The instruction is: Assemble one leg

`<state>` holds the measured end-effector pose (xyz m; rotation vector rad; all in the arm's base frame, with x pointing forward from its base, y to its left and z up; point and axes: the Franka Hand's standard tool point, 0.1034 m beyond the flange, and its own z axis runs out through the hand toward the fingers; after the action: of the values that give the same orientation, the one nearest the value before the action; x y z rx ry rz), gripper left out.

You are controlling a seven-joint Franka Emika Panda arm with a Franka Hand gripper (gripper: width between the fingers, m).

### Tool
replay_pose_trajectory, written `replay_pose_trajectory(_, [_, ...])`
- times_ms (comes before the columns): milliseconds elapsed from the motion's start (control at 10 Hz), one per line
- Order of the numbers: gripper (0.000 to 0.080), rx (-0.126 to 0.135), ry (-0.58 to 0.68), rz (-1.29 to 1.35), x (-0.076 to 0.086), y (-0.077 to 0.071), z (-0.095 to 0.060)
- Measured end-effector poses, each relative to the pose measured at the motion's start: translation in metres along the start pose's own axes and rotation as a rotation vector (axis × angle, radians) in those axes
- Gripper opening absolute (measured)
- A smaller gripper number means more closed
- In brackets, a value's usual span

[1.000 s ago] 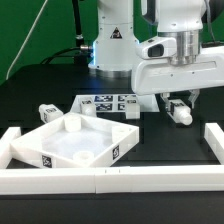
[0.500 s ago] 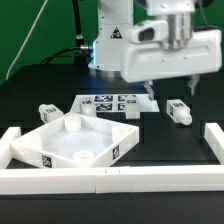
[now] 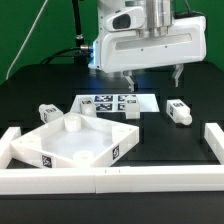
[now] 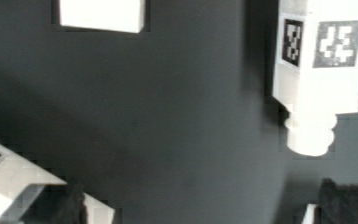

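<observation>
A white leg with a marker tag lies on the black table at the exterior view's right; it also shows in the wrist view. My gripper hangs open and empty well above the table, up and to the left of that leg. In the wrist view the gripper has its dark fingertips far apart with only bare table between them. The white square tabletop lies at the front left with a short round piece standing in its far corner. A second leg lies at the left.
The marker board lies flat behind the tabletop, and the end of another white leg shows in the wrist view. A low white wall runs along the front, with white blocks at the left and right.
My gripper has risen from just over the right-hand leg and moved toward the exterior view's left. The leg stays on the table.
</observation>
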<state>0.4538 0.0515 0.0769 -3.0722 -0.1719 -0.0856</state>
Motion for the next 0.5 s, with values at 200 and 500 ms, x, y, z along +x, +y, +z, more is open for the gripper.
replay_pose_trajectory(200, [0.0649,0.006,-0.006,0.001,0.004,0.034,-0.004])
replay_pose_trajectory(500, [0.0649,0.029,-0.045,0.121,0.0,0.117,-0.017])
